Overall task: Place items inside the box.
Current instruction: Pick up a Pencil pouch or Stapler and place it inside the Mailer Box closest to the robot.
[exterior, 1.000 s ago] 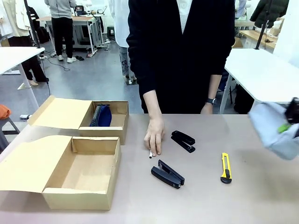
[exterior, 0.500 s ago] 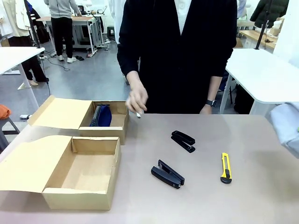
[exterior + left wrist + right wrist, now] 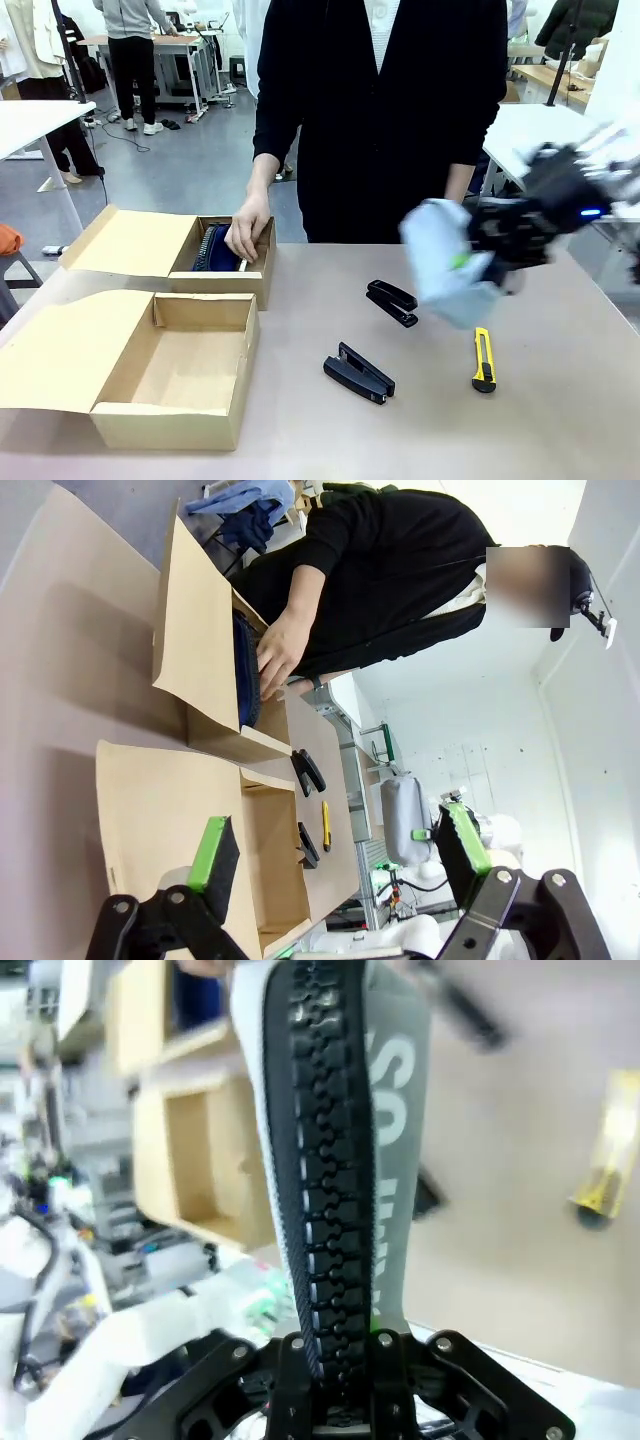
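The grey pouch (image 3: 440,262) hangs midair (blurred). Two black staplers (image 3: 391,302) (image 3: 359,373) and a yellow knife (image 3: 483,359) lie on the table (image 3: 560,420). The marker (image 3: 243,264) dips into the far box (image 3: 225,285); the near box (image 3: 165,425) stands open, empty.

Left hand (image 3: 338,845) fingers wide apart; beyond, person's hand (image 3: 278,652) apparently inside farther box (image 3: 195,630)

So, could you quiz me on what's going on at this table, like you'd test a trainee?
1. What does the right gripper hold? A) a stapler B) a grey pouch C) a marker
2. True or false: the yellow knife lies on the table, untouched.
3. How many black staplers lie on the table?
Key: 1 B; 2 true; 3 two.
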You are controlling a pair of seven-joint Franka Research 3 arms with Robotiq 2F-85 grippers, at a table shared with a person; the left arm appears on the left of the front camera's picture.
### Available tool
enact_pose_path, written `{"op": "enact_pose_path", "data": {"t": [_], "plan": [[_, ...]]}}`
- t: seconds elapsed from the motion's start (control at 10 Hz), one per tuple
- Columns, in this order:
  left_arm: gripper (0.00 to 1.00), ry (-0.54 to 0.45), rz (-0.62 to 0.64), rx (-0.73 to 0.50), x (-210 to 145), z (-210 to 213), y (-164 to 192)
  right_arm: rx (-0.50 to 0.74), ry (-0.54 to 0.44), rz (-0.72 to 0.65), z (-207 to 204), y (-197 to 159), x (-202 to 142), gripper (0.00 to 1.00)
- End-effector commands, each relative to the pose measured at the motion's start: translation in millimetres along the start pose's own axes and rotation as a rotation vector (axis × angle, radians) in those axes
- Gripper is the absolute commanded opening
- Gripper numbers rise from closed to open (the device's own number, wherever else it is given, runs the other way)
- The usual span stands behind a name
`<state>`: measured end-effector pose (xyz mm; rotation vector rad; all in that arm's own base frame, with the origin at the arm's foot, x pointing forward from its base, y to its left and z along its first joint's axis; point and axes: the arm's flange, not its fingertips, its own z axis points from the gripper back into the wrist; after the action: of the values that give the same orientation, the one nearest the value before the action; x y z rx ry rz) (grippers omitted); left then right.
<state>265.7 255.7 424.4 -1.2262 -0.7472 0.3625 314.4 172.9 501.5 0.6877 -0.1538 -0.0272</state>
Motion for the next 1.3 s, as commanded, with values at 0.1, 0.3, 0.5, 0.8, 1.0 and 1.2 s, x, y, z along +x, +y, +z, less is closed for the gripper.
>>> {"op": "enact_pose_path", "data": {"t": [0.1,0.3,0.5,0.8,1.0,1.2], "plan": [[1.00,-0.013,-0.020,-0.019,0.1,0.1,-0.8,0.117,0.155,0.187,-92.5,55.9,-50.9,0.08],[1.00,-0.013,-0.020,-0.019,0.1,0.1,-0.8,0.033,0.031,0.050,-38.9,37.2,-25.6,0.08],[1.00,-0.013,-0.020,-0.019,0.1,0.1,-0.8,0.033,0.031,0.050,-38.9,37.2,-25.6,0.08],[1.00,-0.013,-0.020,-0.019,0.1,0.1,-0.8,-0.136,0.011,0.071,-93.4,125.6,-43.6,0.08],[1.00,-0.013,-0.020,-0.019,0.1,0.1,-0.8,-0.168,0.087,0.155,-133.2,203.8,-59.3,0.08],[1.00,-0.013,-0.020,-0.019,0.1,0.1,-0.8,-0.193,0.173,0.195,-182.6,244.6,-64.4,0.08]]}}
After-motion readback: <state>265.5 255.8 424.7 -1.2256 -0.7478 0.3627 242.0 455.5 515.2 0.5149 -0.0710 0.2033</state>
